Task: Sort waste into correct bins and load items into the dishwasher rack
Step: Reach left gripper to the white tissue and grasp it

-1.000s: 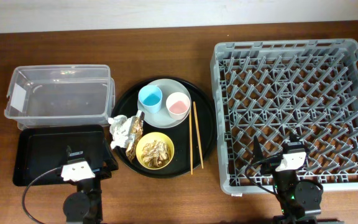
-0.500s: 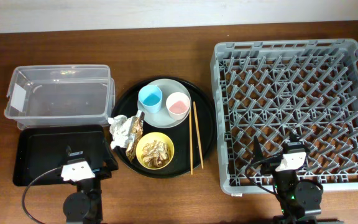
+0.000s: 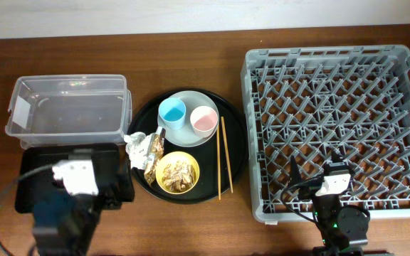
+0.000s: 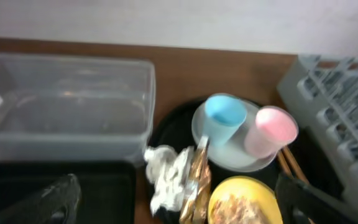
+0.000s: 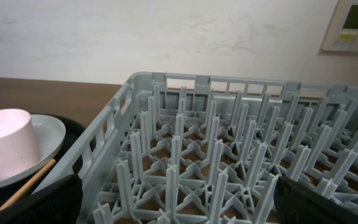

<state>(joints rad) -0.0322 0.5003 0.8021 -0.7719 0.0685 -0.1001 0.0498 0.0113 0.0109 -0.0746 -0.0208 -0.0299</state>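
Crumpled white tissue (image 3: 137, 148) and a gold-brown wrapper (image 3: 154, 153) lie at the left rim of the round tray. A yellow bowl (image 3: 177, 186) holds a crumpled gold-brown wrapper. A blue cup (image 3: 171, 112) and a pink cup (image 3: 203, 118) stand on the grey-blue plate (image 3: 189, 135). Chopsticks (image 3: 224, 156) lie to its right. My left gripper (image 3: 112, 186) is open and empty, raised above the shallow black tray (image 3: 34, 167); its wrist view faces the tissue (image 4: 166, 171) and wrapper (image 4: 197, 180). My right gripper (image 3: 315, 167) is open and empty over the grey rack (image 3: 340, 114).
The clear tub (image 3: 70, 80) stands behind the black tray, empty. The large round black tray (image 3: 237, 142) holds the dishes between tub and rack. The right wrist view shows rack pegs (image 5: 229, 143), the pink cup (image 5: 5, 140) and a chopstick (image 5: 27, 183).
My left arm has risen above the black tray and looks larger and blurred in the overhead view. The right arm and all objects have not moved.
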